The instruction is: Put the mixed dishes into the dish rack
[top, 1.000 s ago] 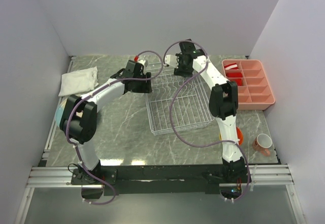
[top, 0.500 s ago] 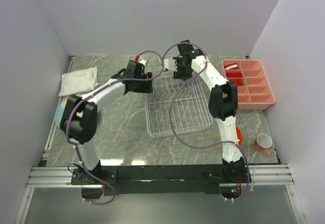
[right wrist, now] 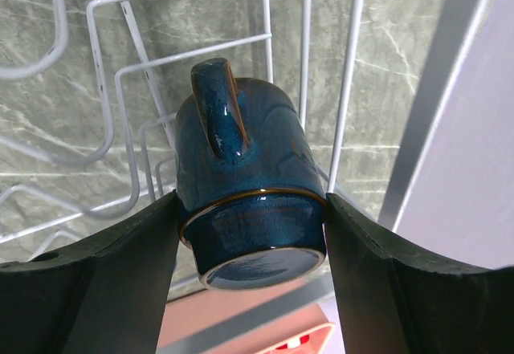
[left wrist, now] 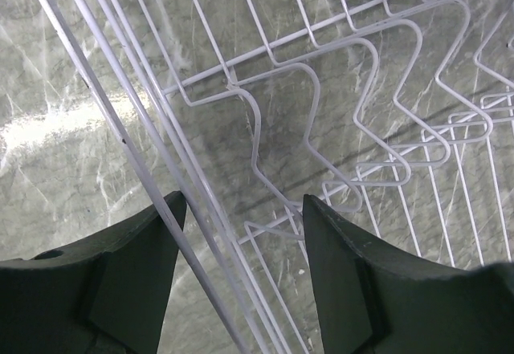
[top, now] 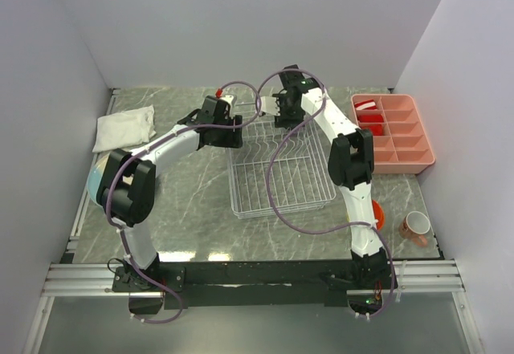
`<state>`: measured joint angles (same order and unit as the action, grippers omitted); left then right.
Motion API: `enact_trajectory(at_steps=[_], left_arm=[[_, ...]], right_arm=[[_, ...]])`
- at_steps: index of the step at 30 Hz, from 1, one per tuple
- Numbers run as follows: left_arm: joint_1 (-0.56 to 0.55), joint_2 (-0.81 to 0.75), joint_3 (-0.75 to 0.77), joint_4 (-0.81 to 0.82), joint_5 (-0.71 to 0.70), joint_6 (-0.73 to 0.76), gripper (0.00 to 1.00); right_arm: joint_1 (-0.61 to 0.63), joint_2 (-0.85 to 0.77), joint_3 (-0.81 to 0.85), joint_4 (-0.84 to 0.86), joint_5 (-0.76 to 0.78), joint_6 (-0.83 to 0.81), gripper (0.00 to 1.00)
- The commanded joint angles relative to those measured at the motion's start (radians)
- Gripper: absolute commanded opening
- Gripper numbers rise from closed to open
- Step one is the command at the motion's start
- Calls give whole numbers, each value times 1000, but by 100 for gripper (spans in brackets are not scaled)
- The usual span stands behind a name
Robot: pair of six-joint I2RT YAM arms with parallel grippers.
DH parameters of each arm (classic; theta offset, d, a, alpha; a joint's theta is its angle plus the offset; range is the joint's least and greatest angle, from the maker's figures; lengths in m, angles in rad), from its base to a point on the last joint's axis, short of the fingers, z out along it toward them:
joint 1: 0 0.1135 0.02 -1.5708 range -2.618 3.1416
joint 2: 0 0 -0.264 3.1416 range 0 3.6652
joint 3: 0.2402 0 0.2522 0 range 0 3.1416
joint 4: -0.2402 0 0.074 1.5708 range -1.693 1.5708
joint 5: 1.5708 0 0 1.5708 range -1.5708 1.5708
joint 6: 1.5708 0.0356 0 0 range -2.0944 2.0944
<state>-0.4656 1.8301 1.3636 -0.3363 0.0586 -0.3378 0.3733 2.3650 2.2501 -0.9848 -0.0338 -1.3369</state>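
Gripping a glossy dark blue ceramic mug (right wrist: pixel 241 177) between its fingers, the right tool (right wrist: pixel 250 209) hung over the far edge of the square white wire dish rack (top: pixel 281 176); the left tool (left wrist: pixel 241 213) stood open astride its rim.

A robot test cell in a lab, not a real kitchen — plain pale walls (top: pixel 241 25) close the marble-patterned table (top: pixel 193 193) on three sides. Two white-and-black arms (top: pixel 152 149) with purple cables (top: pixel 317 231) are bolted to an aluminium rail (top: pixel 80 278) at its near edge. Household things lie on it — a dish rack (top: pixel 293 181) in the middle, a pink tray (top: pixel 401 141) at the far right corner, a folded cloth (top: pixel 124 128) at the far left corner
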Motion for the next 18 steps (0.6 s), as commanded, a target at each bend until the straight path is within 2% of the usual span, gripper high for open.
enact_trajectory(at_steps=[1, 11, 12, 18], left_arm=[[-10, 18, 40, 14, 6, 25, 66], [-10, 21, 69, 22, 3, 55, 71], [-10, 21, 74, 23, -5, 69, 71], [-10, 26, 127, 17, -22, 91, 72]], right_arm=[[16, -4, -37, 0, -2, 33, 65], [15, -73, -101, 107, -24, 88, 83], [15, -81, -101, 110, -26, 102, 100], [13, -124, -95, 126, -63, 143, 100]])
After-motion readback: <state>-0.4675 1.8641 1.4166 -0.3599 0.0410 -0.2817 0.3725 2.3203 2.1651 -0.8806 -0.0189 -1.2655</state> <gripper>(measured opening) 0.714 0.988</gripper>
